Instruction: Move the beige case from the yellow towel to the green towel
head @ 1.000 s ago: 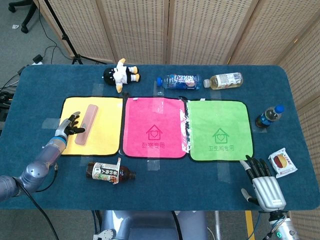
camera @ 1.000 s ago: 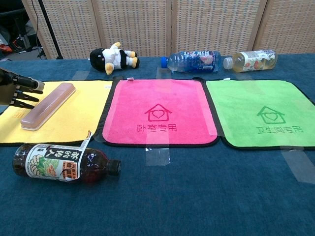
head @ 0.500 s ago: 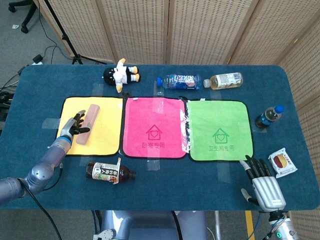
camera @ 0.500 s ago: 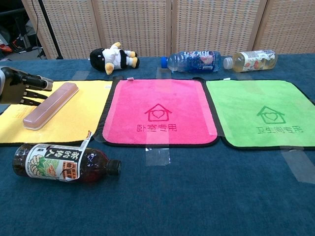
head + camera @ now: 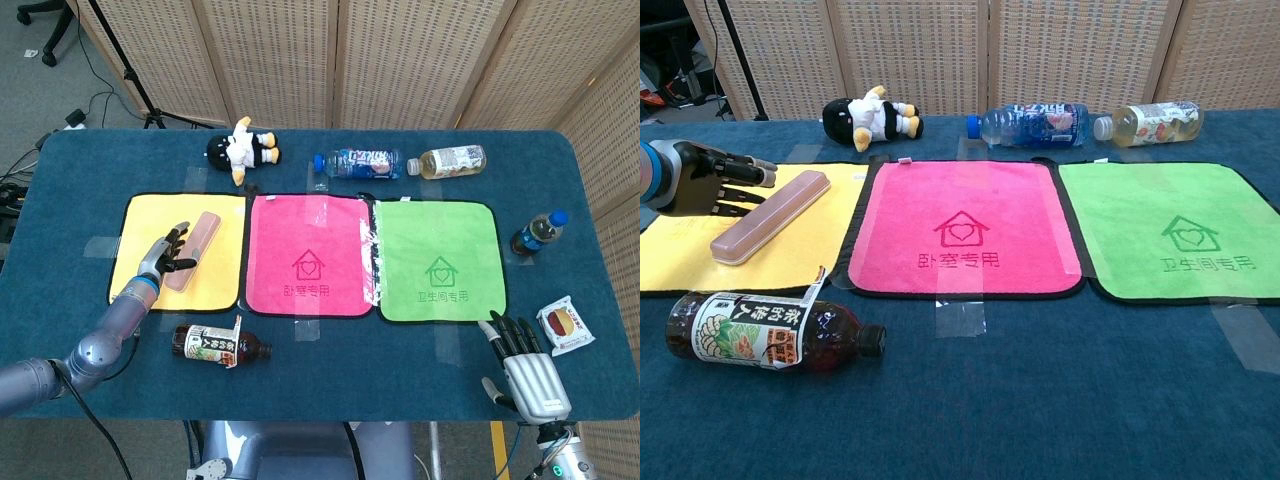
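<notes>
The long, rigid beige plastic case (image 5: 194, 252) on the yellow towel (image 5: 140, 232) looks light and smooth, best pinched mid-length; the left hand (image 5: 165, 255), fingers spread, touches its left side without gripping.

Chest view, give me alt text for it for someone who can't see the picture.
The robot's left hand rests against the left side of a beige case lying on a yellow towel, with pink and green towels to its right. A dark bottle lies in front; a plush toy and two bottles lie behind.

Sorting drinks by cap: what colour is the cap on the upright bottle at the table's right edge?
Blue, on the upright bottle; only the head view shows it.
</notes>
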